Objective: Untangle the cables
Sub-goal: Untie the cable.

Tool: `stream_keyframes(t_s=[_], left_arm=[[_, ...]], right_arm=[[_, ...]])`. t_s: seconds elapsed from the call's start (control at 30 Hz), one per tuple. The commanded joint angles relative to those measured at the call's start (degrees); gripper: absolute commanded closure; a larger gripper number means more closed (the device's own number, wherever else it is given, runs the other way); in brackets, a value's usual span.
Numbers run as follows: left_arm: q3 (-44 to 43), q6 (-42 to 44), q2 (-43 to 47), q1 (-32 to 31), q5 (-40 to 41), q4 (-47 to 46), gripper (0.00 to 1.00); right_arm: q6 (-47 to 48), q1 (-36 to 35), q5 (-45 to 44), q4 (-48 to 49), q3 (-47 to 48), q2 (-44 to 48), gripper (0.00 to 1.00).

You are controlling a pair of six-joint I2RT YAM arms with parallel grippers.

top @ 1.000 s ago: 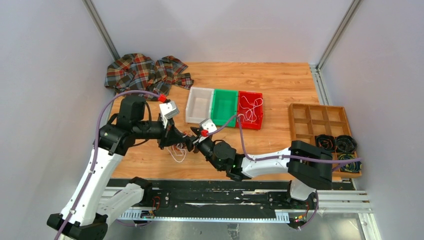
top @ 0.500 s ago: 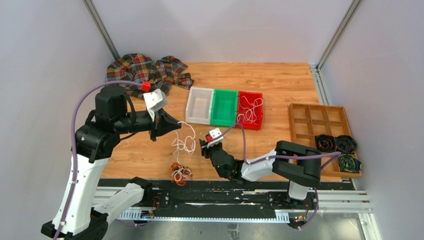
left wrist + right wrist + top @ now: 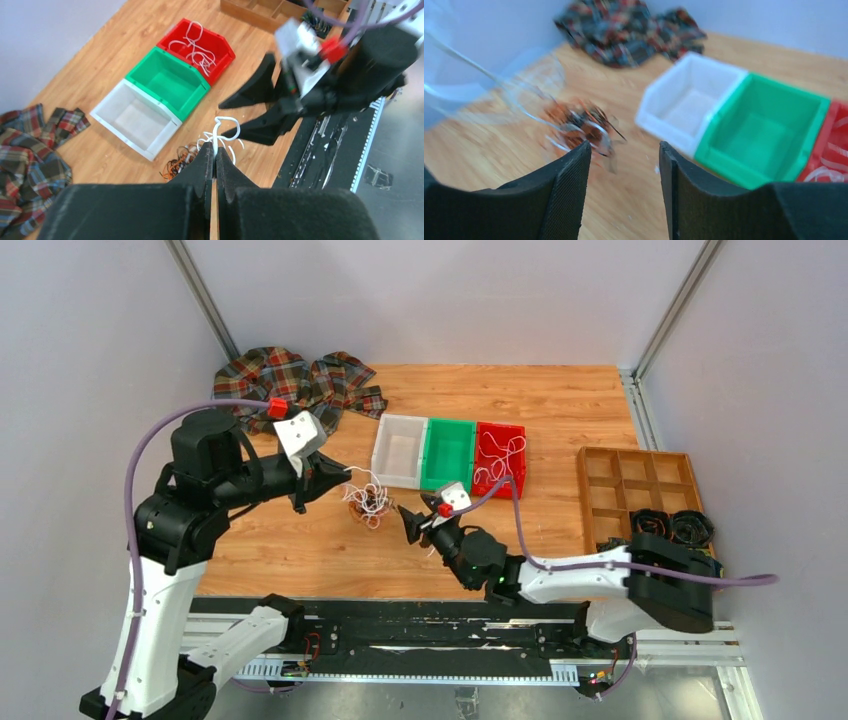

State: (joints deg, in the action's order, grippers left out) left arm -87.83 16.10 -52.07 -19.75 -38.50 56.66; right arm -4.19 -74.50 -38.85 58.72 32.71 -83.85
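A small tangle of thin white, orange-brown and black cables (image 3: 366,500) hangs just right of my left gripper (image 3: 343,475), above the wooden table. The left gripper is shut on a white cable (image 3: 218,136) of that tangle; the orange-brown part (image 3: 179,160) dangles below it. My right gripper (image 3: 408,524) is open and empty, a little right of the tangle; in the right wrist view the tangle (image 3: 581,123) is blurred ahead of its fingers (image 3: 569,185). More white cables (image 3: 500,459) lie in the red bin (image 3: 515,486).
A white bin (image 3: 384,476), a green bin (image 3: 447,484) and the red bin stand in a row mid-table. A plaid cloth (image 3: 290,385) lies at the back left. A wooden divided tray (image 3: 628,465) with dark rolled coils (image 3: 672,528) stands at the right.
The left gripper has lifted the tangle off the table near the front edge. The right gripper has opened a little wider and swung to the right of the tangle.
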Motion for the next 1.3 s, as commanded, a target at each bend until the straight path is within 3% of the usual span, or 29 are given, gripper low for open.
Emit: stream_keyframes(t_s=[0.0,0.13,0.47,0.63,0.9,1.07,1.27], left_arm=[[2.9,1.7,0.6,-0.4,0.3,-0.7,1.0],[5.5,2.0,0.6,-0.4,0.5,-0.7,0.99],[7.0,1.8,1.5,-0.3,1.1,-0.7,1.0],[7.4,0.7,2.6,-0.3,-1.3,-0.7,0.99],[6.7,-1.6,3.3,-0.4,-9.2,-0.3,1.0],[4.4,-2.2,2.7,-0.4,-11.4,0.0,1.0],[2.4,-3.6,2.5,-0.3,-11.4,0.0,0.99]], right_arm=[[6.1,-0.3,10.8,-6.1,5.6,8.6,0.47],[8.3,-0.3,17.9,-11.4,10.6,13.3,0.46],[9.3,-0.3,32.0,-15.4,15.8,13.1,0.44],[11.6,-0.3,29.0,-20.0,20.0,11.0,0.44],[21.0,0.0,15.6,-15.7,27.7,0.5,0.46],[20.2,1.6,9.7,-8.8,24.4,-1.8,0.49],[14.2,5.4,10.9,-7.2,18.1,-0.9,0.58]])
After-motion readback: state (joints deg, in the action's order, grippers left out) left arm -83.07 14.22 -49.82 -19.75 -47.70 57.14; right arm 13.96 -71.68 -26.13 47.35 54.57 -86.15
